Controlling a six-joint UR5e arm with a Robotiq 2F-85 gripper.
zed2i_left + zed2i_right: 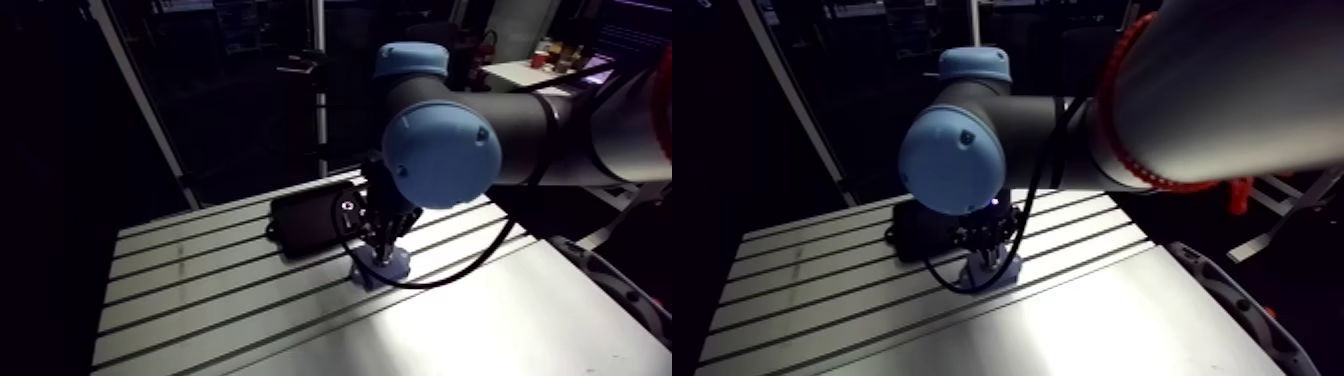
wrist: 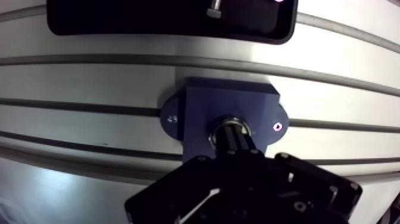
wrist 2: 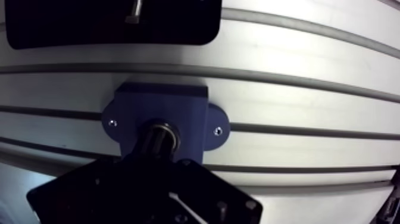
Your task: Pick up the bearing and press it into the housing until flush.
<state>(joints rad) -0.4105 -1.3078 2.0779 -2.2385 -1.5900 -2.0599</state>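
the hand [image 2: 234, 136] stands straight down over the blue housing [image 2: 202, 107], its two fingers pressed together into one narrow dark column whose tips sit on the bearing [image 2: 221, 125]. the bearing is in the round bore in the middle of the housing, and only a bright arc of its metal rim shows around the fingertips; how deep it sits cannot be told. the housing lies flat on the slotted tabletop [image 2: 89, 83], a small ear with a pale dot sticking out on each side. ahead of the hand, past a bare strip of tabletop, lies a black tray [image 2: 119, 18] with a bolt [image 2: 214, 10] in it. in the arm view the hand meets the housing just beside the tray.
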